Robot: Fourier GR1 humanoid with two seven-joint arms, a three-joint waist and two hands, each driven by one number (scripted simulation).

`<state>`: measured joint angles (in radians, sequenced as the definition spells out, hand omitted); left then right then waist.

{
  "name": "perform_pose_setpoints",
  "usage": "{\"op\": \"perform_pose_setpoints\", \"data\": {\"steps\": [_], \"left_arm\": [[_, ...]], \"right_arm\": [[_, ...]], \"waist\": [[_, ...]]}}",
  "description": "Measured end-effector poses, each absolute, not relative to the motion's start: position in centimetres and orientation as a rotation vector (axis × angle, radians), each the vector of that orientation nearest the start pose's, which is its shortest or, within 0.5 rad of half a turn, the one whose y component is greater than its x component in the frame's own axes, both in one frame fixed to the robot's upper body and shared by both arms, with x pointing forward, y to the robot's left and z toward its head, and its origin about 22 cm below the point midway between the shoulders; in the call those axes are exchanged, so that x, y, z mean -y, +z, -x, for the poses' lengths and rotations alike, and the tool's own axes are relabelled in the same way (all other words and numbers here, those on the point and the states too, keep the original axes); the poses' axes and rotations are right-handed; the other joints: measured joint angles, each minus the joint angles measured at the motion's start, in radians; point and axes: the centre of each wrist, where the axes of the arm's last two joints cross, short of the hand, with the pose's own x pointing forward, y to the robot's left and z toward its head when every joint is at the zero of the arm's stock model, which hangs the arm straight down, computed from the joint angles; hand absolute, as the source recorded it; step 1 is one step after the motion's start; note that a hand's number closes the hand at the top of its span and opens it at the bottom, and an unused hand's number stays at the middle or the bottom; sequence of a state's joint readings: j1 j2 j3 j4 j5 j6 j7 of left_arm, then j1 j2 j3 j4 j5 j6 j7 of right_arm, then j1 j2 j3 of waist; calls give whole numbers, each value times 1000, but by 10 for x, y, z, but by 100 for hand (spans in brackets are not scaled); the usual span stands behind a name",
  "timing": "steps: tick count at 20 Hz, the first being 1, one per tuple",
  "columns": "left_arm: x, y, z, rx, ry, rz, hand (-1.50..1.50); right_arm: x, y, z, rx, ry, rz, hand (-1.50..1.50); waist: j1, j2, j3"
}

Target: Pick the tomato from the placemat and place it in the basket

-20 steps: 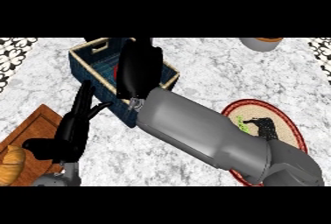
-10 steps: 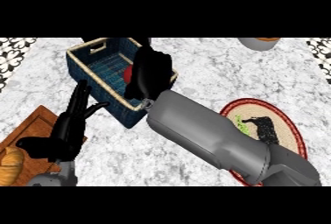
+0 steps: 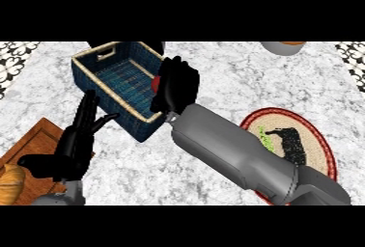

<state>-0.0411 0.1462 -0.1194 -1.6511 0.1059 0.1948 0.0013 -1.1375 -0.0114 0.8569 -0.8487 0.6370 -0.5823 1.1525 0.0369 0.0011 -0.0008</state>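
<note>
My right hand (image 3: 176,87) hangs over the right rim of the blue woven basket (image 3: 107,72), fingers curled round the red tomato (image 3: 155,83), of which only a sliver shows at the hand's left side. The grey right forearm runs from the lower right across the counter. The round placemat (image 3: 317,140), red-rimmed with a black and green pattern, lies at the right, partly hidden by the forearm. My left hand (image 3: 75,144) rests open at the lower left, fingers pointing up, just beside the basket's near corner.
A wooden board (image 3: 28,154) lies at the lower left with a brown loaf-like object (image 3: 10,181) on it. A grey bowl (image 3: 285,47) sits at the top right edge. Patterned tiles (image 3: 16,60) border the marble counter's far corners.
The right hand with the tomato has drawn back to the right, from over the basket's middle to above its right rim. The view has shifted slightly, showing more of the basket.
</note>
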Motion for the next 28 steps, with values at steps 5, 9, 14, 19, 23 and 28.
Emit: {"op": "perform_pose_setpoints", "data": {"steps": [5,9,14,19,23,28], "left_arm": [[-227,33,-251,1674,19,-67,0],[-229,30,-248,1669,20,-63,0],[-234,29,-246,1664,31,-70,0],[-239,29,-244,1658,47,-85,0],[-247,25,-238,1647,63,-103,0],[-249,26,-234,1644,88,-126,0]], "right_arm": [[-30,107,-350,1448,604,1040,-150],[-29,109,-354,1526,549,1038,-150],[-33,123,-357,1638,484,1086,-150],[-33,133,-359,1683,418,1137,-150],[-29,144,-360,1694,346,1169,-150],[-11,159,-358,1723,201,1134,-150]], "waist": [[-1,0,1],[1,1,0],[-13,-5,0],[-33,-11,0],[-55,-18,1],[-83,-26,2]]}}
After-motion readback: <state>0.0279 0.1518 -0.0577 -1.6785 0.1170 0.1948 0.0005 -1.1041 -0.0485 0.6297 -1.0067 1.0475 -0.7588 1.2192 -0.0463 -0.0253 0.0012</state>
